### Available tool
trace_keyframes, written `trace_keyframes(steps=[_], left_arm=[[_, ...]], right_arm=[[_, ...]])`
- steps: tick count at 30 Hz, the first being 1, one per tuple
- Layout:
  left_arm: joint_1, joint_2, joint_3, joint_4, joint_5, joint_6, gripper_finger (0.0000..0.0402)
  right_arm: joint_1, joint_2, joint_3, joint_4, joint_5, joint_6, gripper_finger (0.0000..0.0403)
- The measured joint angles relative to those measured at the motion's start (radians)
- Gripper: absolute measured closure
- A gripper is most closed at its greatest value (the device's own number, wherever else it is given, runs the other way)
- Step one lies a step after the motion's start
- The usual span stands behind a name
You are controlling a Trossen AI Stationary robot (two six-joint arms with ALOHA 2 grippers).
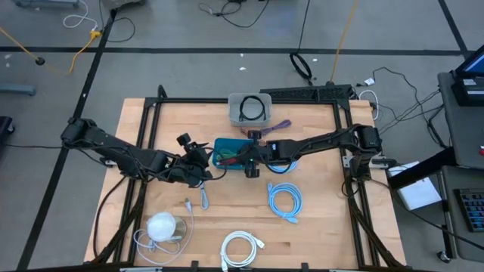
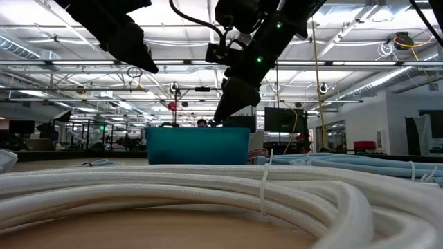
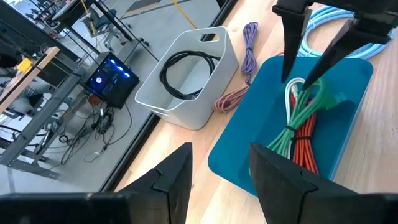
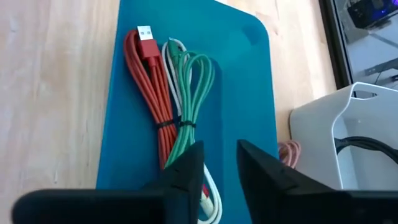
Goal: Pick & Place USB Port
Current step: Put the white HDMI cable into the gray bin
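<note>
My right end effector (image 4: 214, 171) is hovering over the blue tray (image 4: 249, 74), fingers slightly spread, gripping nothing. The red (image 4: 149, 93) and green USB cables (image 4: 193, 93) are lying bundled inside it. My left end effector (image 3: 217, 168) is waiting beside the tray, fingers spread.

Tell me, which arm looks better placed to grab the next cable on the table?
Probably the left. Its tool stands open beside the blue tray, close to the loose grey cable. The right tool hangs over the tray's cables, fingers slightly apart.
</note>
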Motion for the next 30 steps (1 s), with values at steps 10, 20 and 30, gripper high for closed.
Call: trace_keyframes(steps=[10, 20, 30], left_arm=[[0.0, 0.0, 0.0, -0.003, 0.0, -0.001, 0.0241], [0.0, 0.0, 0.0, -0.087, -0.003, -0.08, 0.0241], [0.0, 0.0, 0.0, -0.079, -0.003, -0.087, 0.0241]], right_arm=[[0.042, -0.117, -0.001, 0.009, 0.092, -0.011, 0.0274], [0.177, -0.476, -0.105, 0.082, 0.297, 0.023, 0.029], [0.246, -0.802, -0.626, 0.682, 0.367, -0.056, 0.0313]])
